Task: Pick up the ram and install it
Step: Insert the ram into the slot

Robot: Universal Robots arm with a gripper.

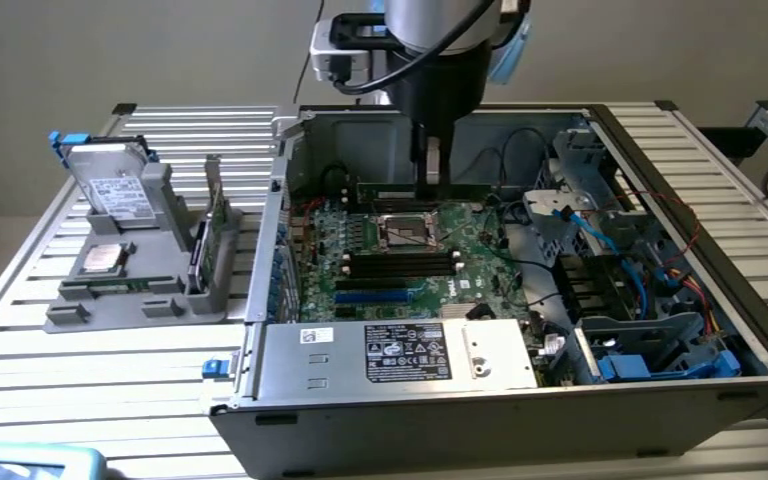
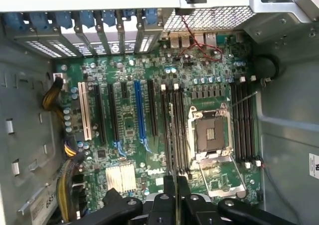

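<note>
Green ram (image 1: 381,187) hangs over the motherboard (image 1: 478,230), pinched in closed fingers (image 2: 170,191); if it meets a slot (image 1: 402,263) tilted or offset, I think contacts may bend.

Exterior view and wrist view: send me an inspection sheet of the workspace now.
surface: slatted metal table, open computer case standing on it.
job's things: ram held above the motherboard.
clutter: grey fixture carrying a silver drive, exterior view's left.
gripper: gripper shut on the ram, inside the case.
cables: yellow-black wire bundle beside the motherboard.
surroundings: plain wall behind the table.
</note>
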